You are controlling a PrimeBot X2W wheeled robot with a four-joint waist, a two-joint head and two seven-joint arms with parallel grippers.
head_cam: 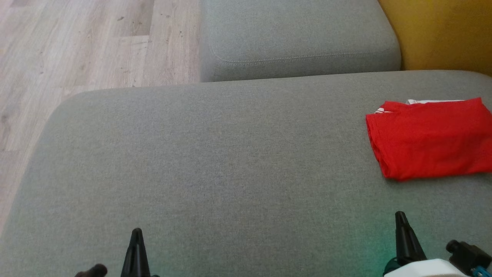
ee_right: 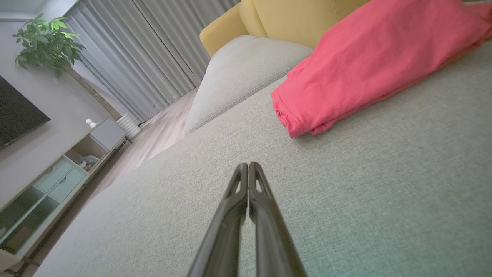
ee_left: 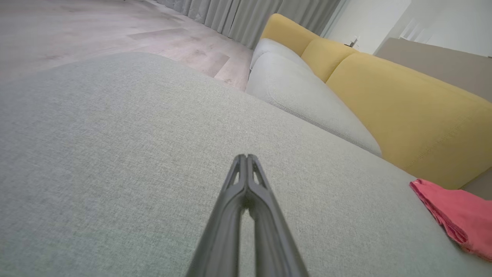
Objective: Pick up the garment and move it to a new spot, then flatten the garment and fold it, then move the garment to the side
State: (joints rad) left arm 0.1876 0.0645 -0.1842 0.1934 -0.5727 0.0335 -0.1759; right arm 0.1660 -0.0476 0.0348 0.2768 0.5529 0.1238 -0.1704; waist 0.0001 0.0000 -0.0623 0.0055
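The folded red garment [head_cam: 430,138], judged light, soft and limp, is found toward the right end of the grey sofa seat [head_cam: 230,161] near its back edge, best pinched at a thick corner, while the left gripper [head_cam: 136,232] and the right gripper [head_cam: 399,215] are closed tight and empty at the near edge, with wooden floor [head_cam: 77,46] beyond.

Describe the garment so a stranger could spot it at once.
Start at the wide grey sofa seat before the robot, backed by a yellow cushion. Near its right end, ahead of the right gripper, lies the garment, folded flat. Its bright red stands out from the grey fabric, a white edge peeking out at the back.
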